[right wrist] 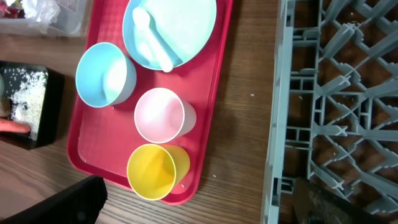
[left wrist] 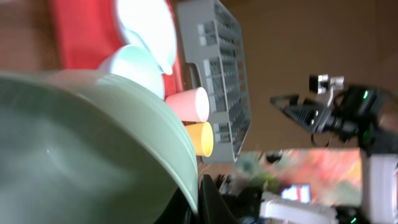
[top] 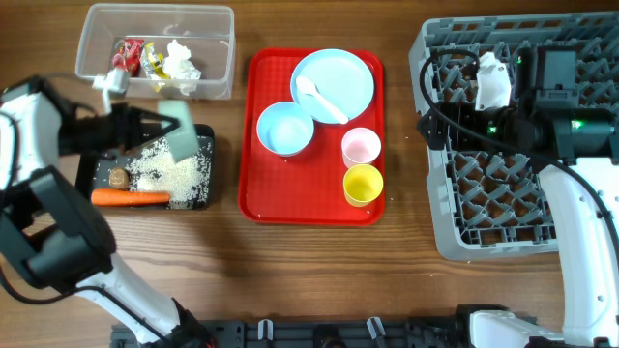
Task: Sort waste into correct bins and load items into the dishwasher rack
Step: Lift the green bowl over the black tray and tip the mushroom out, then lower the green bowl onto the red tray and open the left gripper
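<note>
clear tub (top: 227,58): top left, already holding wrappers and tissue.
left gripper (top: 160,123): fingers pinched fully together on the rim of a pale green bowl (top: 182,135), which is tipped over the black tray (top: 210,166).
black tray contents: rice (top: 174,174), a brown lump (top: 119,178) and a carrot (top: 131,197) lie inside.
step in hand: judged to be emptying the bowl; keep its low rim inside the tray walls, tilt steeply, hold the pinch firm, and wait for clinging grains.
red tray (top: 261,203): centre, carrying plate (top: 348,72), spoon (top: 322,100), second bowl (top: 284,128), pink cup (top: 361,147) and yellow cup (top: 363,184).
dishwasher rack (top: 455,222): far right, no dishes visible in it.
right gripper (right wrist: 208,208): fingers spread wide, holding nothing, at the rack's left edge.
</note>
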Available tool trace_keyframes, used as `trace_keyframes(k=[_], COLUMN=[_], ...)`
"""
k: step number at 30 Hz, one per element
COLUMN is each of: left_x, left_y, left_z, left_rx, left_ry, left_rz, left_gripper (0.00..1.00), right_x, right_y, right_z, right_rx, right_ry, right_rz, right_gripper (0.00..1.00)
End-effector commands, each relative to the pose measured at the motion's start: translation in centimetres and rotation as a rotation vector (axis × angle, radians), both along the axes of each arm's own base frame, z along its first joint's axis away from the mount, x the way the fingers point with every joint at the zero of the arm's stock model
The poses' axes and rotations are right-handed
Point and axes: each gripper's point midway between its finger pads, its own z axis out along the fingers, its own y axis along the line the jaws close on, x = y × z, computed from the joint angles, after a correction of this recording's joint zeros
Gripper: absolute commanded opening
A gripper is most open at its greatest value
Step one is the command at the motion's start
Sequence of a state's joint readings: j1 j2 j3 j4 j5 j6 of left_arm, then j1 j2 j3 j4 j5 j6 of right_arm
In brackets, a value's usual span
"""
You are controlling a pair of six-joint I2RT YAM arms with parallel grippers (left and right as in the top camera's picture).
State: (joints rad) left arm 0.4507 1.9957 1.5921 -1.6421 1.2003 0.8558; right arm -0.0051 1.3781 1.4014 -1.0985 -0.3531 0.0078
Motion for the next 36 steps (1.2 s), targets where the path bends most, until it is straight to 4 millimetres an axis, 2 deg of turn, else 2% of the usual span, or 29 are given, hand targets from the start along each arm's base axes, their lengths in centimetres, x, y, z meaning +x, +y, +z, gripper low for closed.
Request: trace_keyframes(k=[1, 3, 4, 7, 10, 14, 23, 28, 36], left_x=[-0.4, -0.6, -0.6, -0.3, -0.5, -1.5, -4.1, -4.6, -4.4], left_y=[-4.9, -6.7, -7.4, -8.0, -9.7, -12.6, -17.2, -17.9, -18.7], left_z=[3.4, 1.8, -0.3, -3.6, -5.0, -5.7, -6.8, -8.7, -8.5], left_rx=[0.122, 0.254, 0.406, 0.692, 0.879, 1.031, 1.113, 1.131, 1.094], left_ry=[-0.146, -0.077, 0.01, 0.142, 0.157, 0.143, 0.127, 0.159, 0.161], left_rz=[-0.163, -0.223, -0.24, -0.216, -0.224, -0.253, -0.302, -0.255, -0.234], left_gripper=[0.04, 0.04, 0.04, 0.04, 0.04, 0.04, 0.04, 0.04, 0.04], right_x=[0.1, 0.0, 0.0, -0.1, -0.1, -0.1, -0.1, -0.1, -0.1], right_y=[0.0, 0.0, 0.0, 0.0, 0.0, 0.0, 0.0, 0.0, 0.0], right_z=[-0.2, -0.2, -0.2, -0.3, -0.3, -0.3, -0.3, -0.3, -0.3], right_rx=[-0.002, -0.002, -0.003, -0.003, -0.003, -0.003, -0.003, -0.004, -0.004], right_ry=[0.012, 0.015, 0.018, 0.021, 0.02, 0.021, 0.02, 0.019, 0.021], right_rz=[-0.018, -0.017, -0.017, -0.017, -0.017, -0.017, -0.016, -0.016, -0.015], right_gripper=[0.98, 0.98, 0.98, 0.98, 0.98, 0.98, 0.98, 0.98, 0.98])
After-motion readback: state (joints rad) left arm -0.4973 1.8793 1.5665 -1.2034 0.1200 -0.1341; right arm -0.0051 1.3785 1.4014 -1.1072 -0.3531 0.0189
